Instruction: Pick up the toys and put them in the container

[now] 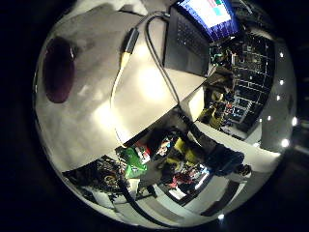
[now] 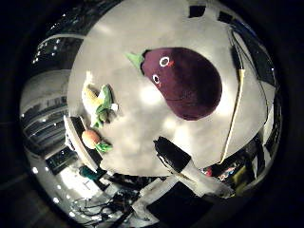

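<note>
Lying on the pale bench right under the palm is the purple eggplant plush, green stem at one end, stitched eyes facing up, and it fills a good share of the thumb-side view, so it is close. Off to one side, near the bench edge, sits a corn toy with green husk leaves, and just past it an orange carrot toy with a green top, right at the edge. One part of the robot hand, black and white, reaches in from the rim and hangs apart from the eggplant, touching nothing; whether the fingers are curled or straight I cannot tell from that one piece. The palm faces down at the bench from above. From the little-finger side, the eggplant shows only as a dark shape at the edge, and further along the same bench lies an open laptop with its screen lit.
</note>
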`<state>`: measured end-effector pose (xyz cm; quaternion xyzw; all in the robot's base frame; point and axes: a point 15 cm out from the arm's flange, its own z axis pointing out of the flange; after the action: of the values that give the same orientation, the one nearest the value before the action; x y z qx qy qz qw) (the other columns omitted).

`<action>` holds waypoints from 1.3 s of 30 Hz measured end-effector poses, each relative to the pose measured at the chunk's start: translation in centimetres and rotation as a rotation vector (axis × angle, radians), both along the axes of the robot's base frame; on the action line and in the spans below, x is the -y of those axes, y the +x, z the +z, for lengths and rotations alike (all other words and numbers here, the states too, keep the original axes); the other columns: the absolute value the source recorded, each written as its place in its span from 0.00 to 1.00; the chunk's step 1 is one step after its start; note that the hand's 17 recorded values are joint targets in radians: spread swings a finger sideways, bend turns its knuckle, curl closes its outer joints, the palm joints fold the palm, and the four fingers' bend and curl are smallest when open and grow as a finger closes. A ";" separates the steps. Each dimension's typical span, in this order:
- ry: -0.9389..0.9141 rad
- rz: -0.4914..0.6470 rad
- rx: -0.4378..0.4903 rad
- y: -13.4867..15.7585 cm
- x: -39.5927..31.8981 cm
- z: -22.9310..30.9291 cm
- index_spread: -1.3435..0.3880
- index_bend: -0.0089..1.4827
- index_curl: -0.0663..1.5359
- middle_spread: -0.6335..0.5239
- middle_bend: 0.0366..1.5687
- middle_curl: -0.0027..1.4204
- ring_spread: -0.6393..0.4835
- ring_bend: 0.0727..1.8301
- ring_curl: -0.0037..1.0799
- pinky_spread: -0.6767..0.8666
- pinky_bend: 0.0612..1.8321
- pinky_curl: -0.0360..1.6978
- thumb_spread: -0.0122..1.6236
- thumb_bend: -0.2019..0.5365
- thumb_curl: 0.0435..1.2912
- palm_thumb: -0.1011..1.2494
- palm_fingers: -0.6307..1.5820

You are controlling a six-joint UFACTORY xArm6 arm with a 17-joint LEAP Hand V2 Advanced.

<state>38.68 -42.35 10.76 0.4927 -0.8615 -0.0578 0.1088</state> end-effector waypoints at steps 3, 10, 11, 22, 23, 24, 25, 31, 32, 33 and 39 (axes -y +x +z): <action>0.009 0.004 -0.011 0.0 -0.2 -0.8 0.64 0.09 0.23 0.59 0.24 0.25 0.71 0.33 0.23 0.77 0.40 0.22 0.64 0.24 0.21 0.49 0.39; 0.023 0.020 -0.033 0.2 -1.1 -2.3 0.60 0.14 0.23 0.42 0.40 0.33 0.41 0.50 0.31 0.44 0.46 0.21 0.64 0.25 0.22 0.53 0.60; 0.020 0.024 -0.031 0.4 -1.1 -2.4 0.59 0.16 0.25 0.40 0.43 0.35 0.38 0.54 0.35 0.36 0.49 0.23 0.64 0.25 0.22 0.54 0.66; 0.045 0.027 -0.061 -0.5 -1.7 -1.4 0.53 0.55 0.48 0.34 0.68 0.53 0.34 0.67 0.51 0.25 0.66 0.35 0.64 0.27 0.27 0.68 0.81; 0.041 0.029 -0.053 -0.4 -1.6 -0.9 0.54 0.60 0.51 0.35 0.70 0.54 0.34 0.69 0.53 0.26 0.68 0.37 0.63 0.28 0.28 0.71 0.81; 0.037 0.030 -0.046 -0.3 -1.5 -0.4 0.54 0.62 0.52 0.35 0.72 0.55 0.35 0.69 0.54 0.26 0.68 0.38 0.63 0.28 0.29 0.74 0.80; 0.031 0.031 -0.037 -0.3 -1.3 0.2 0.55 0.65 0.54 0.36 0.74 0.56 0.35 0.71 0.56 0.27 0.69 0.40 0.64 0.30 0.30 0.77 0.80; -0.027 0.064 0.034 0.3 -1.0 6.6 0.59 0.72 0.59 0.38 0.80 0.59 0.36 0.74 0.62 0.30 0.72 0.47 0.64 0.26 0.36 0.85 0.77; -0.036 0.074 0.047 0.4 -1.2 7.9 0.60 0.72 0.59 0.39 0.80 0.59 0.36 0.74 0.62 0.30 0.72 0.49 0.64 0.26 0.37 0.85 0.76; -0.040 0.080 0.053 0.4 -1.6 9.3 0.60 0.72 0.60 0.39 0.80 0.59 0.36 0.74 0.63 0.31 0.72 0.50 0.63 0.26 0.38 0.85 0.76; 0.003 0.165 0.094 -0.1 -8.3 18.1 0.61 0.73 0.61 0.40 0.81 0.59 0.36 0.75 0.66 0.32 0.70 0.56 0.64 0.26 0.40 0.85 0.76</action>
<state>38.56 -34.05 28.88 0.5643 -0.8220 -0.0268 0.0718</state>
